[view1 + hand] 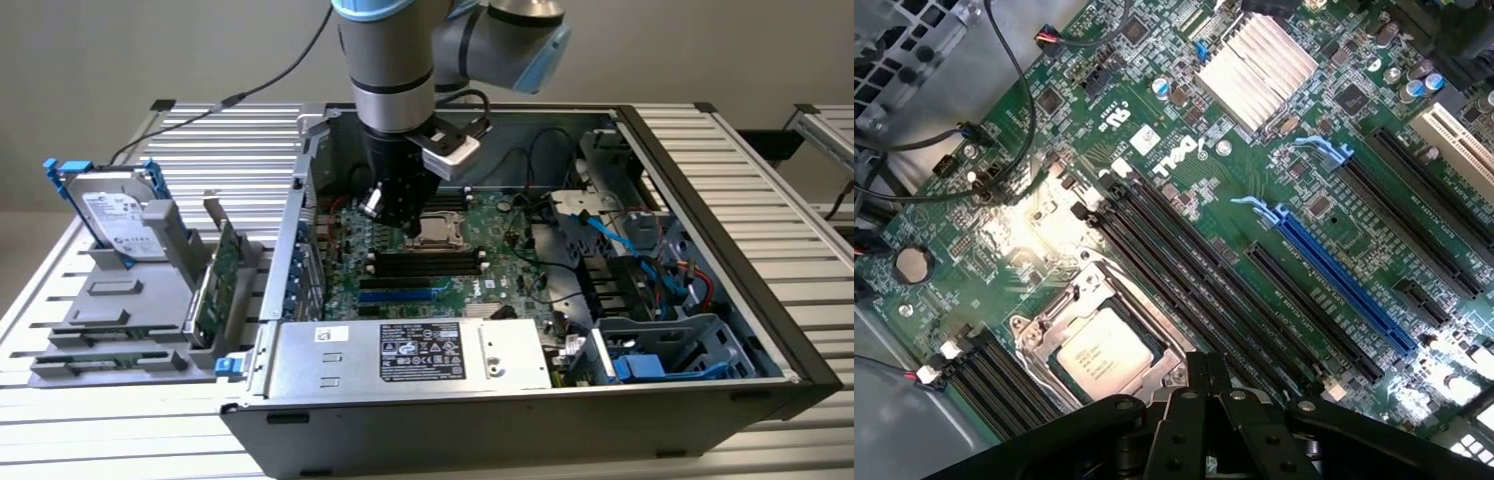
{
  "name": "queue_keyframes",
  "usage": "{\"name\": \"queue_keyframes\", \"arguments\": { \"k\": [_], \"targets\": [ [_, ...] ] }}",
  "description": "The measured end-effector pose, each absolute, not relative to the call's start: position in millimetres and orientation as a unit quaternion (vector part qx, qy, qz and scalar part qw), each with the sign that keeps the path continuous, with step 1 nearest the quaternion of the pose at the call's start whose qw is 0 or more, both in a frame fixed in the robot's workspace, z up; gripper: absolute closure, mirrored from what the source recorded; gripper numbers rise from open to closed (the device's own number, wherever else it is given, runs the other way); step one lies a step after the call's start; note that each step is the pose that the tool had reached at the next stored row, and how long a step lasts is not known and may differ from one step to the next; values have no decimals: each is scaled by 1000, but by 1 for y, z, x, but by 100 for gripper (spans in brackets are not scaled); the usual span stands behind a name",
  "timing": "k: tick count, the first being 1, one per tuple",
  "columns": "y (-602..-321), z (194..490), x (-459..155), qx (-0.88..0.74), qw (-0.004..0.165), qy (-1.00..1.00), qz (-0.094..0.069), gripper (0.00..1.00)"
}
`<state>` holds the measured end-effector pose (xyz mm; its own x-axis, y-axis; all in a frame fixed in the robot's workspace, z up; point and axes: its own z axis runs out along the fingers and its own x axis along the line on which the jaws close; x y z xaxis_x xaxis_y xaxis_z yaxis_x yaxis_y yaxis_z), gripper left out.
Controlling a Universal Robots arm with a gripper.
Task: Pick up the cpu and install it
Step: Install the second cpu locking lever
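1. Over the middle of the open computer case (787,350), the arm hangs above the motherboard (400,270); keep it clear of the loose cables (541,215) along the case's far side.
2. Motherboard in the wrist view (1184,150): black memory slots (1184,270) run right beside the socket (1104,345), so any descent should stay square to the socket frame, no sideways drift.
3. cpu (1102,352) already lies inside the socket, silver top up, looks flat and level; in the exterior view it's the pale square (437,230) mid-board.
4. gripper (1199,385) sits just beside the socket's edge, jaws closed together, nothing between them. Judgement: chip is placed; check seating at all four corners before pressing anything.
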<state>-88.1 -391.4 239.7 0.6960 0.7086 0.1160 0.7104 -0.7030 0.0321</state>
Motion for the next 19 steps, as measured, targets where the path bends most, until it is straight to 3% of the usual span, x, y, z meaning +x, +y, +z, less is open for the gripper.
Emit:
{"name": "queue_keyframes", "arguments": {
  "k": [19],
  "targets": [
    [-390,222,-99,-921,9,-386,-57,89]
  ]
}}
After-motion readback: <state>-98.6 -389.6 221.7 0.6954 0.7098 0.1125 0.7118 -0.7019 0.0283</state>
